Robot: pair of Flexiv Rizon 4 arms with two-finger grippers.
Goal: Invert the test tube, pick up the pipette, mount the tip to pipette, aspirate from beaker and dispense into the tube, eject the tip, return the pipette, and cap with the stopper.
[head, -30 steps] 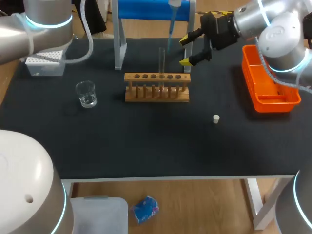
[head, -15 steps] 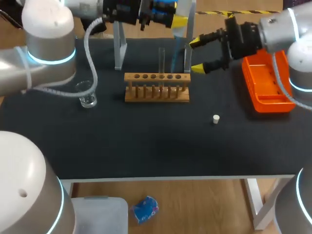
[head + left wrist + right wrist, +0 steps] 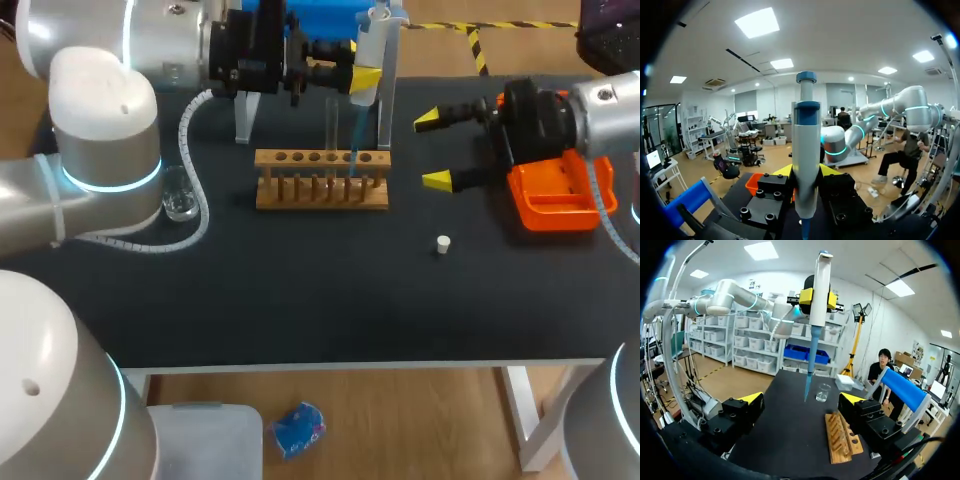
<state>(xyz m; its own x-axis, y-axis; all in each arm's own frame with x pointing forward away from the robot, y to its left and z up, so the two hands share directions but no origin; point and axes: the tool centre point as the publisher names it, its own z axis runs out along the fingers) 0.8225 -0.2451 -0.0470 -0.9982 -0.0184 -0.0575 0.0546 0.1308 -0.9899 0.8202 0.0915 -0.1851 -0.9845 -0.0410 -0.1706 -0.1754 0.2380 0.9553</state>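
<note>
My left gripper (image 3: 352,76) is shut on the white pipette (image 3: 368,45) and holds it upright above the wooden rack (image 3: 321,181). Its blue tip (image 3: 353,140) hangs just right of the clear test tube (image 3: 331,125), which stands upright in the rack. In the left wrist view the pipette (image 3: 805,150) sits between my left gripper's (image 3: 805,172) fingers. My right gripper (image 3: 432,150) stands open and empty, right of the rack. Ahead of my right gripper (image 3: 802,399) in its own view are the pipette (image 3: 818,290), the beaker (image 3: 823,392) and the rack (image 3: 840,440). The white stopper (image 3: 443,243) lies on the mat.
An orange bin (image 3: 555,195) sits at the right, partly behind my right wrist. The grey pipette stand (image 3: 243,115) with a blue top is behind the rack. The glass beaker (image 3: 181,203) stands at the left, half hidden by my left arm's hose.
My left arm has come down and toward the front with the pipette, bringing it over the rack. My right gripper has moved right and toward the front, away from the stand, still open.
</note>
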